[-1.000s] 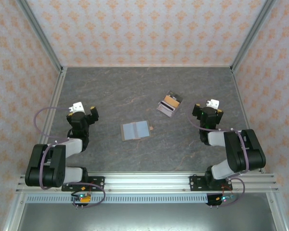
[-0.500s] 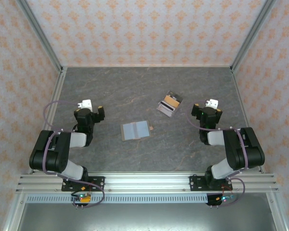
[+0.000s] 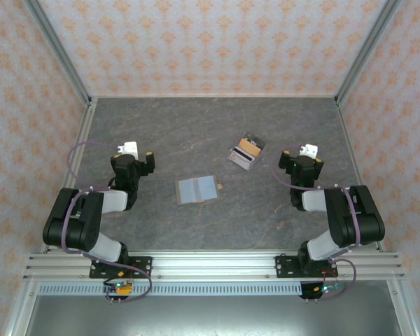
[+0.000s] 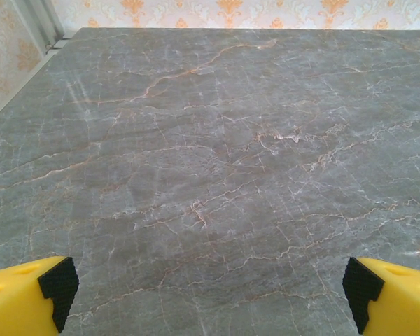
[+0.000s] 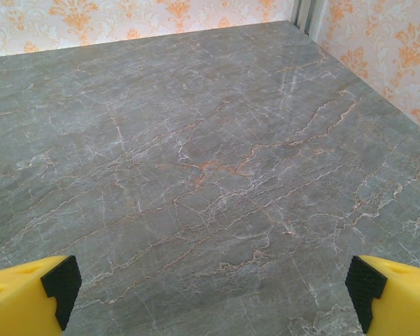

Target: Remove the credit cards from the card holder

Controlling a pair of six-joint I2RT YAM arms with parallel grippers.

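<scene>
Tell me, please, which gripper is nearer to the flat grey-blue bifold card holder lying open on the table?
Left. The left gripper is to the left of the grey-blue card holder and slightly farther back; the right gripper stands clearly farther off on its right.

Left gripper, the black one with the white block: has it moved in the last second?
Yes. The left gripper has shifted right, closer to the open grey-blue card holder lying flat on the grey marble table.

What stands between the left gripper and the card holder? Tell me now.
Nothing visible. Bare table lies between the open left gripper and the card holder; the glossy clear piece sits beyond the holder, out of the way.
</scene>
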